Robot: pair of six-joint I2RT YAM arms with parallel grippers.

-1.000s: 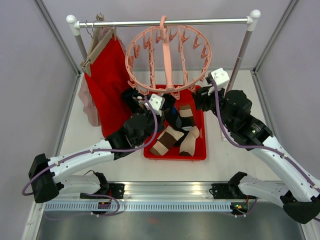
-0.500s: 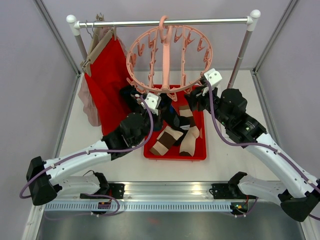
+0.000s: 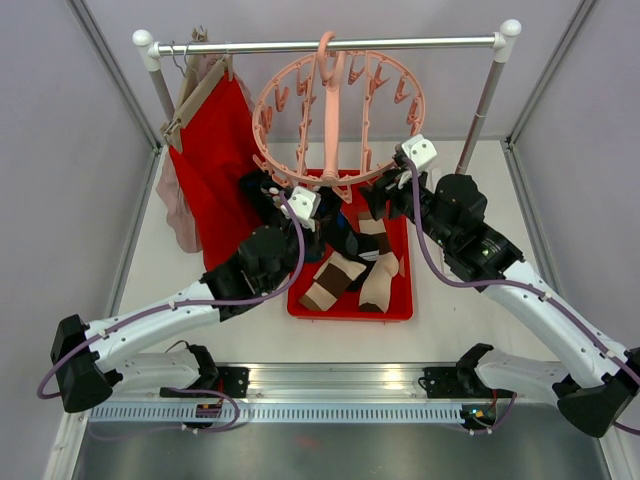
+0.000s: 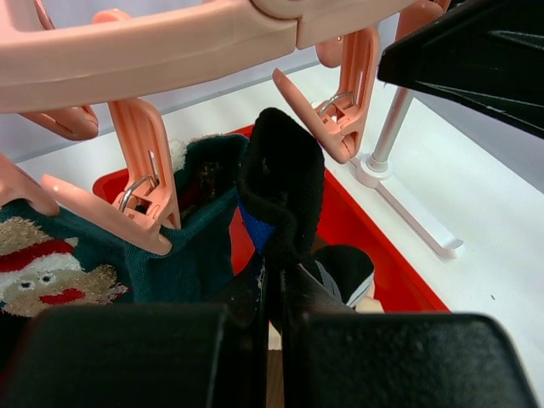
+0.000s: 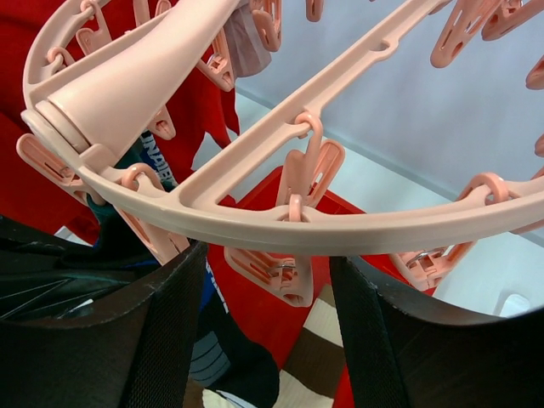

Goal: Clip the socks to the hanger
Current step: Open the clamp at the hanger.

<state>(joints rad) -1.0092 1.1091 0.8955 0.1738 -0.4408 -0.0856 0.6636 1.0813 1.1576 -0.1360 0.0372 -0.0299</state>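
left end effector [image 4: 274, 282] pinches a black sock [image 4: 282, 170] (upright), hanger [image 4: 170, 42] just above it; right end effector [image 5: 266, 297] spread, a clip [image 5: 274, 270] between its fingers.

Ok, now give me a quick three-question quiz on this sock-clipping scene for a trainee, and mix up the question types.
1. True or false: the left gripper is shut on a black sock.
2. Multiple choice: in the right wrist view, what shows between the open fingers of the right gripper? A) a pale-pink clip peg hanging from the round pale-pink plastic ring hanger; B) a wooden hanger; C) a metal rail.
3. Fill in: the brown-and-beige socks lie in a red plastic ____.

Key: 1 true; 2 A; 3 tray.
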